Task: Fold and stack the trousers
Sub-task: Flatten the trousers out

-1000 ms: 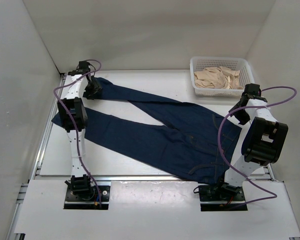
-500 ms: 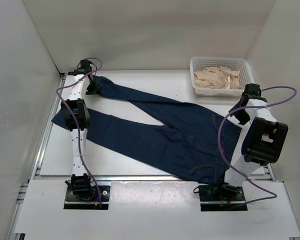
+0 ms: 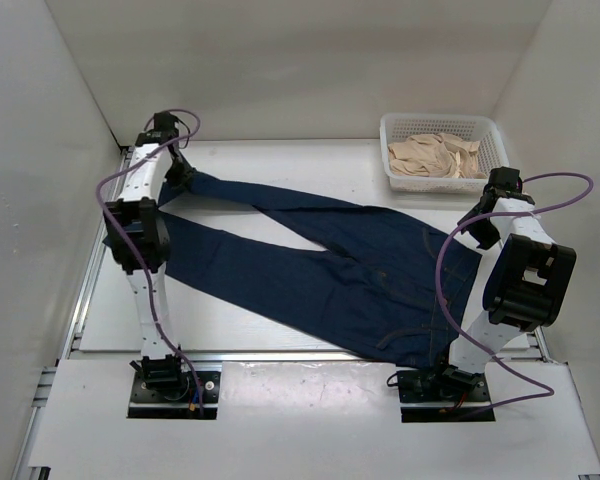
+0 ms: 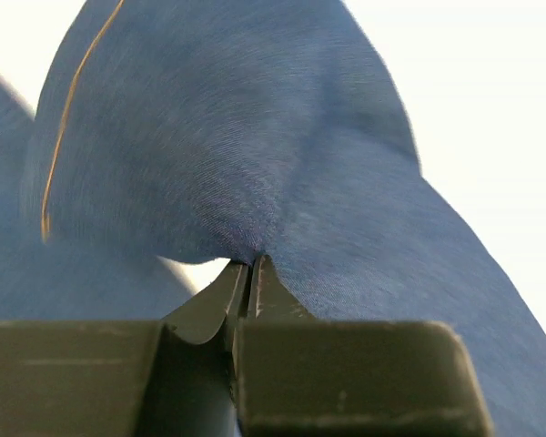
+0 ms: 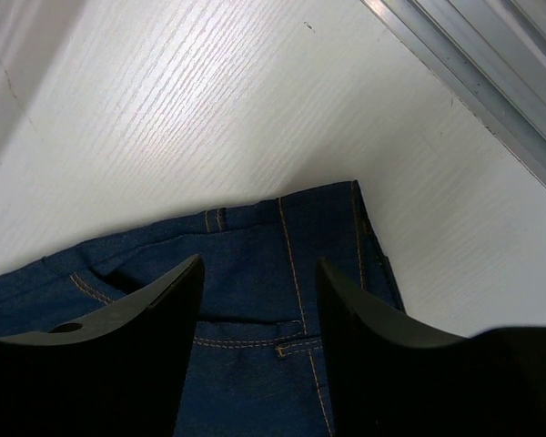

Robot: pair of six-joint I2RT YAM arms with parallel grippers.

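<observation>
Jeans (image 3: 360, 270): dark navy denim with thin tan stitching lay flat across the white table (image 3: 280, 335), waistband at the right, legs fanned toward the far left.
Left gripper (image 4: 252, 264): arm stretched to the far-left corner, fingers pinched together on a puckered fold of the far leg.
Right gripper (image 5: 259, 273): pointed down over the waistband corner, fingers spread apart.
Basket (image 3: 395, 170): white plastic mesh, holding crumpled beige cloth (image 3: 435, 155).

A white mesh basket (image 3: 392, 150) holding beige cloth (image 3: 435, 155) sits at the table's (image 3: 280, 165) far-right corner.
</observation>
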